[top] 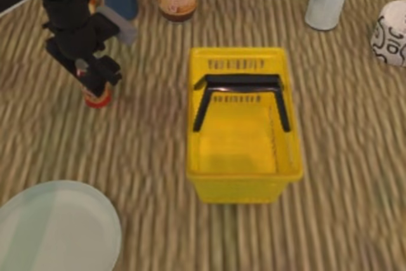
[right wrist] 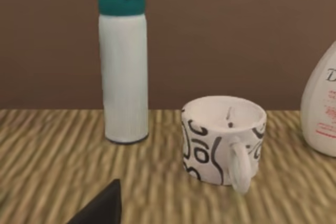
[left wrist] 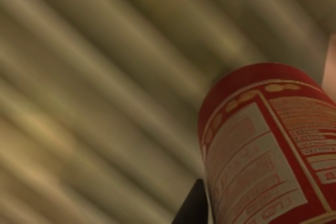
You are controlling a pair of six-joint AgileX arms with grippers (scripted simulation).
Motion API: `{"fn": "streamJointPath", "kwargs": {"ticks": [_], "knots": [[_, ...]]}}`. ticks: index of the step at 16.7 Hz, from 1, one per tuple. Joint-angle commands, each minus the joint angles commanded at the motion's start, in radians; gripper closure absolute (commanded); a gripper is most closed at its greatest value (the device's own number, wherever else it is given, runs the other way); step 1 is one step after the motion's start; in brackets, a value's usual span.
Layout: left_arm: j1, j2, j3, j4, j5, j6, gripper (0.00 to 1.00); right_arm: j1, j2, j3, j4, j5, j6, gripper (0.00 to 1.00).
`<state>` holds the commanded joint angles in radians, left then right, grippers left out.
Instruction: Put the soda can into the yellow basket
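— One risk for you: is the left gripper [top: 95, 84], upper left, clamped on the soda can [top: 98, 98]?
— You can't tell. Weak grip drops it short of the yellow basket [top: 244, 185], centre frame.

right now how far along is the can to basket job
Nothing is delivered: the basket holds no can. In hand: the left gripper is down over the can, which stands on the table left of the basket; the grasp can't be confirmed. Left: lift, carry right, drop in.
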<state>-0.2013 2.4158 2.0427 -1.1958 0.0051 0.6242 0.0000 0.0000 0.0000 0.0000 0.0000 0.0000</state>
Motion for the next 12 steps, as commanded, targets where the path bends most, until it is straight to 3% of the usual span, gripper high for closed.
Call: {"fn": "streamJointPath", "kwargs": {"ticks": [3, 12], "knots": [[0.000, 0.000, 0.000, 0.000, 0.000, 0.000, 0.98, 0.000, 0.000, 0.000, 0.000, 0.000, 0.000, 0.00], [0.002, -0.001, 0.000, 0.000, 0.000, 0.001, 1.00, 0.000, 0.000, 0.000, 0.000, 0.000, 0.000, 0.00]]}}
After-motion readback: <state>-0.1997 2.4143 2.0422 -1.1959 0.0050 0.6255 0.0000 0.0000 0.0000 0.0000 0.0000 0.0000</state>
